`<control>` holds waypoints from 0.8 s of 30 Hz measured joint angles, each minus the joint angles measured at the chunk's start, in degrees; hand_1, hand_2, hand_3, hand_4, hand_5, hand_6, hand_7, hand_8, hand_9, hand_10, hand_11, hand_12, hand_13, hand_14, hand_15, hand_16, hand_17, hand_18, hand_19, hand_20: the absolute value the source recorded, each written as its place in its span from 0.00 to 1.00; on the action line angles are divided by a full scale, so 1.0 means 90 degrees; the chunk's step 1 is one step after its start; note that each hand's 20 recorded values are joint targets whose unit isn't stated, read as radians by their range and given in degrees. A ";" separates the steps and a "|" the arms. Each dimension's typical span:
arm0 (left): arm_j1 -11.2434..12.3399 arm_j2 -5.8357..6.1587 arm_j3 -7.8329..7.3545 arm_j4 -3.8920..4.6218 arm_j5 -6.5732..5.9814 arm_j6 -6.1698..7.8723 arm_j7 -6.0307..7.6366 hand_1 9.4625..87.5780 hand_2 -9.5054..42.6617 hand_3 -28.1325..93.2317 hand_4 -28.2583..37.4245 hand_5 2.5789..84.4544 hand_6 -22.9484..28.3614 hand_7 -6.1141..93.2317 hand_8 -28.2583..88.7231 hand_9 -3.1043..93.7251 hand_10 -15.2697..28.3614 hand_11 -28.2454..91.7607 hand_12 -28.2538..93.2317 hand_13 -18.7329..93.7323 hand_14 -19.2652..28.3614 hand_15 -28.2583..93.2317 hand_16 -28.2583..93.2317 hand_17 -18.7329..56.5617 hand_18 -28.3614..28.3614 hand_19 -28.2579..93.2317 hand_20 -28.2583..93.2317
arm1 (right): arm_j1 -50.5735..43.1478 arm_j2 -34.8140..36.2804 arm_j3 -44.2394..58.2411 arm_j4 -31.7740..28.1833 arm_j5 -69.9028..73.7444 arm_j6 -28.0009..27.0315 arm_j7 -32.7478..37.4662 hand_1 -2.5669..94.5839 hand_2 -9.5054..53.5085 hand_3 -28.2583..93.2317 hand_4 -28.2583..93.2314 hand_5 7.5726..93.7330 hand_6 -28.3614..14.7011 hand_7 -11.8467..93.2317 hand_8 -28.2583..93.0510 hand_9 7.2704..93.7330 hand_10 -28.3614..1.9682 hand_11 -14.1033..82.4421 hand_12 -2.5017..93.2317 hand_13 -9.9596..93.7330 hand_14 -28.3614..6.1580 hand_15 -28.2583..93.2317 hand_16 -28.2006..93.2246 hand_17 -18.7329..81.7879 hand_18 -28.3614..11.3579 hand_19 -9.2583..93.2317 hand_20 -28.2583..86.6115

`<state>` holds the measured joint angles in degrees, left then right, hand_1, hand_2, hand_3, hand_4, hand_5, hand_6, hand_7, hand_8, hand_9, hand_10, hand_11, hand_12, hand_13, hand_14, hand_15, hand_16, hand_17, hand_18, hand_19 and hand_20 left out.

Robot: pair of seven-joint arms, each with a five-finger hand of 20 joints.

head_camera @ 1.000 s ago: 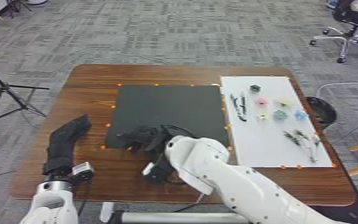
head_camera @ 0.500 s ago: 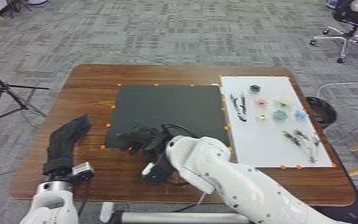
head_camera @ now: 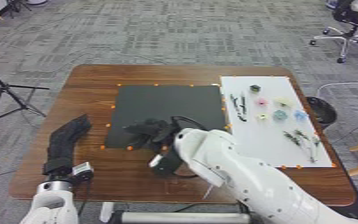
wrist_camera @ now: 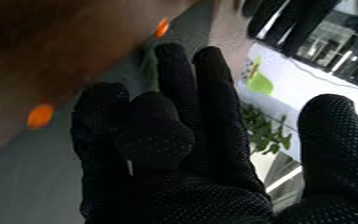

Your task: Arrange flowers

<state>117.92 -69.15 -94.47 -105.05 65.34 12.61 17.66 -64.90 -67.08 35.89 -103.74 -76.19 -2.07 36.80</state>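
"News of the right hand [head_camera: 151, 132]?"

"It's edged away from the robot, over the dark mat [head_camera: 168, 102]. Some fingers straight, others bent, thumb well apart; nothing visible in its hold."

"Left hand [head_camera: 69, 134]?"

"Off to the left, fingers straight, apparently empty."

"And the flowers [head_camera: 280, 115]?"

"Loose on the white sheet [head_camera: 255, 135], well apart. That shift hasn't placed anything; probably it's readying for a pick."

Left hand [head_camera: 67, 141] stretched forward, fingers straight; right hand [head_camera: 151, 133] relaxed, fingers partly bent.
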 measured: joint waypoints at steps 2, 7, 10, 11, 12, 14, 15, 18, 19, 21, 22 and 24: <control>0.0000 0.0000 0.0000 0.0000 0.0000 -0.0001 0.0000 0.10 0.46 0.82 0.00 0.56 0.55 0.15 0.19 0.48 0.65 0.36 0.33 0.50 0.75 0.36 0.27 0.31 0.72 0.33 0.37 | -0.0013 -0.0001 0.0048 0.0094 -0.0051 0.0000 0.0010 0.24 0.36 0.61 0.17 0.63 0.53 0.17 0.18 0.64 0.42 0.22 0.10 0.87 0.49 0.87 0.50 0.57 0.02 0.89 0.70; 0.0000 -0.0002 -0.0002 0.0000 0.0000 -0.0005 0.0000 0.10 0.46 0.82 0.00 0.56 0.55 0.15 0.19 0.48 0.66 0.36 0.34 0.50 0.75 0.36 0.27 0.31 0.72 0.32 0.37 | -0.0126 -0.0065 0.0174 0.0326 -0.0140 -0.0012 0.0018 0.23 0.36 0.62 0.16 0.63 0.53 0.17 0.18 0.64 0.43 0.22 0.10 0.87 0.49 0.87 0.50 0.57 0.02 0.89 0.71; -0.0004 -0.0003 -0.0002 0.0003 0.0000 -0.0008 0.0000 0.10 0.46 0.82 0.00 0.56 0.55 0.15 0.19 0.48 0.66 0.35 0.34 0.50 0.75 0.36 0.27 0.31 0.72 0.32 0.37 | -0.0161 -0.0135 0.0208 0.0356 -0.0181 -0.0012 0.0002 0.22 0.36 0.63 0.16 0.64 0.54 0.17 0.18 0.64 0.43 0.23 0.10 0.87 0.49 0.87 0.50 0.57 0.02 0.89 0.71; -0.0006 -0.0004 -0.0002 0.0003 0.0000 -0.0011 0.0000 0.10 0.46 0.82 0.00 0.56 0.55 0.15 0.19 0.48 0.66 0.35 0.34 0.50 0.75 0.36 0.27 0.31 0.72 0.32 0.37 | -0.0165 -0.0161 0.0207 0.0366 -0.0186 -0.0012 -0.0002 0.22 0.36 0.63 0.16 0.64 0.54 0.17 0.18 0.64 0.44 0.23 0.10 0.87 0.49 0.87 0.50 0.57 0.02 0.89 0.71; -0.0007 -0.0004 -0.0002 0.0004 0.0000 -0.0014 0.0000 0.10 0.46 0.82 0.00 0.56 0.55 0.15 0.19 0.48 0.66 0.35 0.34 0.49 0.75 0.35 0.27 0.31 0.72 0.32 0.37 | -0.0167 -0.0183 0.0200 0.0374 -0.0189 -0.0012 -0.0005 0.22 0.36 0.63 0.16 0.64 0.54 0.17 0.18 0.64 0.44 0.23 0.10 0.87 0.50 0.87 0.50 0.57 0.02 0.89 0.71; -0.0010 -0.0004 -0.0001 0.0005 0.0000 -0.0019 0.0000 0.10 0.46 0.82 0.00 0.56 0.55 0.14 0.19 0.48 0.66 0.35 0.34 0.49 0.75 0.35 0.27 0.31 0.72 0.32 0.37 | -0.0167 -0.0225 0.0178 0.0389 -0.0191 -0.0011 -0.0012 0.22 0.36 0.64 0.16 0.64 0.54 0.17 0.18 0.64 0.44 0.23 0.10 0.87 0.50 0.87 0.50 0.57 0.02 0.89 0.71; -0.0010 -0.0004 -0.0001 0.0005 0.0000 -0.0021 0.0000 0.10 0.46 0.82 0.00 0.56 0.55 0.14 0.19 0.48 0.66 0.35 0.34 0.49 0.75 0.35 0.27 0.31 0.72 0.32 0.37 | -0.0167 -0.0244 0.0167 0.0395 -0.0191 -0.0010 -0.0017 0.22 0.36 0.64 0.16 0.64 0.54 0.17 0.18 0.64 0.44 0.23 0.10 0.87 0.50 0.87 0.50 0.57 0.02 0.89 0.71; -0.0013 -0.0004 0.0001 0.0006 0.0000 -0.0026 0.0000 0.10 0.46 0.82 0.00 0.55 0.55 0.14 0.19 0.48 0.66 0.35 0.34 0.49 0.74 0.35 0.27 0.31 0.72 0.32 0.37 | -0.0166 -0.0291 0.0133 0.0410 -0.0191 -0.0009 -0.0028 0.22 0.36 0.64 0.15 0.64 0.54 0.17 0.18 0.64 0.44 0.23 0.10 0.87 0.50 0.87 0.50 0.57 0.02 0.89 0.71; -0.0014 -0.0003 0.0002 0.0006 0.0000 -0.0027 0.0000 0.10 0.46 0.82 0.00 0.55 0.55 0.14 0.19 0.48 0.66 0.35 0.34 0.49 0.75 0.35 0.27 0.31 0.72 0.32 0.37 | -0.0164 -0.0304 0.0124 0.0415 -0.0191 -0.0009 -0.0030 0.22 0.36 0.64 0.15 0.64 0.54 0.17 0.18 0.64 0.44 0.23 0.10 0.88 0.50 0.87 0.50 0.57 0.02 0.89 0.71; -0.0017 -0.0002 0.0004 0.0007 0.0000 -0.0031 0.0000 0.10 0.46 0.82 0.00 0.55 0.55 0.14 0.19 0.48 0.66 0.35 0.34 0.49 0.74 0.35 0.27 0.31 0.72 0.32 0.37 | -0.0161 -0.0323 0.0107 0.0421 -0.0191 -0.0007 -0.0037 0.22 0.36 0.64 0.15 0.64 0.54 0.17 0.18 0.65 0.45 0.23 0.10 0.88 0.50 0.87 0.50 0.57 0.02 0.89 0.71; -0.0017 -0.0002 0.0004 0.0008 0.0000 -0.0032 0.0000 0.10 0.46 0.82 0.00 0.55 0.55 0.14 0.19 0.48 0.66 0.35 0.34 0.49 0.74 0.35 0.27 0.31 0.72 0.32 0.37 | -0.0160 -0.0329 0.0099 0.0423 -0.0191 -0.0007 -0.0040 0.22 0.36 0.64 0.15 0.64 0.54 0.17 0.18 0.65 0.45 0.23 0.10 0.88 0.50 0.87 0.50 0.57 0.02 0.89 0.70; -0.0019 -0.0001 0.0006 0.0008 0.0000 -0.0034 0.0001 0.10 0.46 0.82 0.00 0.55 0.55 0.14 0.19 0.48 0.65 0.35 0.34 0.49 0.74 0.35 0.27 0.31 0.72 0.32 0.37 | -0.0157 -0.0341 0.0087 0.0430 -0.0188 -0.0005 -0.0046 0.23 0.36 0.64 0.15 0.64 0.55 0.17 0.18 0.65 0.45 0.23 0.10 0.88 0.50 0.87 0.50 0.57 0.03 0.89 0.70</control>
<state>117.74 -69.16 -94.41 -104.98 65.34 12.31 17.66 -66.31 -70.15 36.68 -99.87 -77.89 -2.11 36.39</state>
